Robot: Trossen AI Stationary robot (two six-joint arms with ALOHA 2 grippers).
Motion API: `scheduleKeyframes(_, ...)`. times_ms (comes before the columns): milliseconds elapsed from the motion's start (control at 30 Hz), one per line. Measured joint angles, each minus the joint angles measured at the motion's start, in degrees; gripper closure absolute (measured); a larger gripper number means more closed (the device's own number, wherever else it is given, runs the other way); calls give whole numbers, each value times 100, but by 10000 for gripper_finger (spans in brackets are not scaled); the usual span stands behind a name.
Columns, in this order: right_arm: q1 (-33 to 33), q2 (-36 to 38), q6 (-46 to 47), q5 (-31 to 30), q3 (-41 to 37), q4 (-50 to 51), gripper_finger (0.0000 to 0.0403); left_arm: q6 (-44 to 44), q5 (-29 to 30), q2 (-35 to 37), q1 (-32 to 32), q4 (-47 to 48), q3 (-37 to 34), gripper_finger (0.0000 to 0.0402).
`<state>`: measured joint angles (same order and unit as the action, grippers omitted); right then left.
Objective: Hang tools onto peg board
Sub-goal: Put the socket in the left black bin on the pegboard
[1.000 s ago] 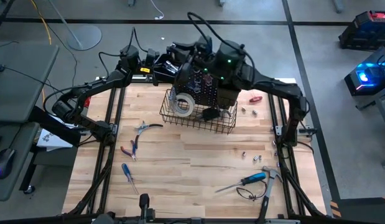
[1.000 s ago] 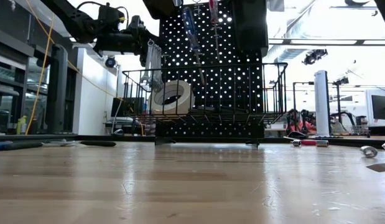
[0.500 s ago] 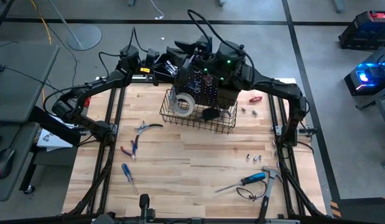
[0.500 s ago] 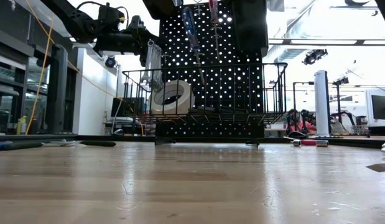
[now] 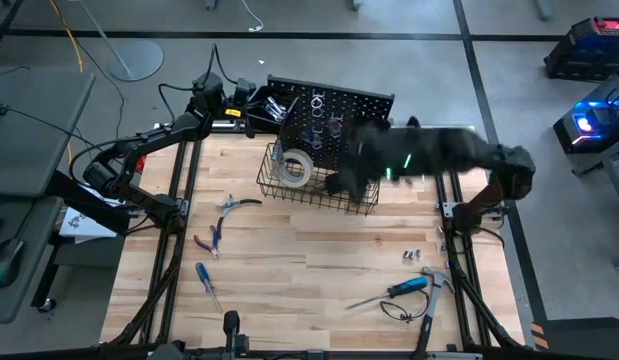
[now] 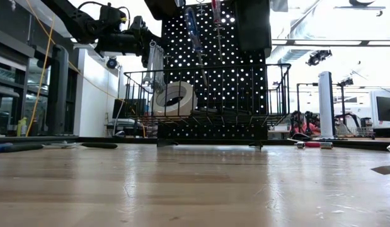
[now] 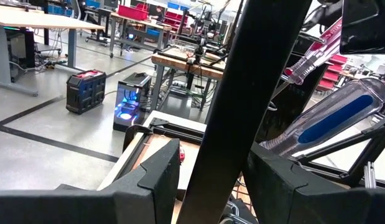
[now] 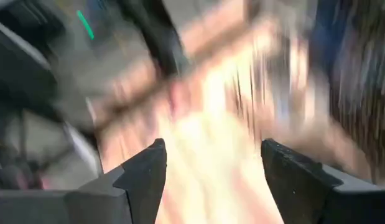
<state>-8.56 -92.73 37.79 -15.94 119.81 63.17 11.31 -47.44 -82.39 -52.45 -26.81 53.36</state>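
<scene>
While left fingers (image 7: 208, 186) straddle the peg board's (image 5: 334, 105) edge.

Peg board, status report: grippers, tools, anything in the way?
Left gripper clamped on peg board edge. Right gripper open, empty, swinging away. Tape roll in basket; hammer, screwdrivers, pliers on table. Nothing blocking.
</scene>
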Motion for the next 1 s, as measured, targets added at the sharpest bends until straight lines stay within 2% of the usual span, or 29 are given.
scheduleKeyframes(133, -980, -298, 1773, 328, -581, 1937, 155, 1, 1, 0, 0, 0, 0, 245)
scheduleKeyframes(233, -1573, -330, 2780, 1120, -1622, 2369, 155, 2, 2, 0, 0, 0, 0, 245)
scheduleKeyframes(300, -1883, -276, 3440, 1931, -2523, 2114, 155, 0, 2, 0, 0, 0, 0, 245)
scheduleKeyframes(367, -2159, -200, 4029, 2687, -3440, 1268, 155, 2, 2, 0, 0, 0, 0, 245)
scheduleKeyframes(467, -2353, 6, 5163, 3330, -4642, 126, 155, 1, 2, 0, 0, 0, 0, 245)
scheduleKeyframes(567, -2299, 322, 6455, 2841, -5534, -298, 155, 2, 4, 0, 0, 0, 0, 245)
scheduleKeyframes(633, -2236, 583, 7217, 2366, -6030, -218, 155, 2, 12, 0, -2, 0, 0, 245)
scheduleKeyframes(700, -2135, 849, 7752, 2136, -6470, -218, 155, 2, 15, 0, -2, 0, 0, 245)
scheduleKeyframes(833, -1918, 1174, 8283, 2111, -7285, -555, 155, 2, 15, 0, -2, 0, 0, 245)
scheduleKeyframes(1000, -1745, 1307, 8216, 2069, -7950, -1158, 155, 4, 20, 0, -2, 0, 0, 245)
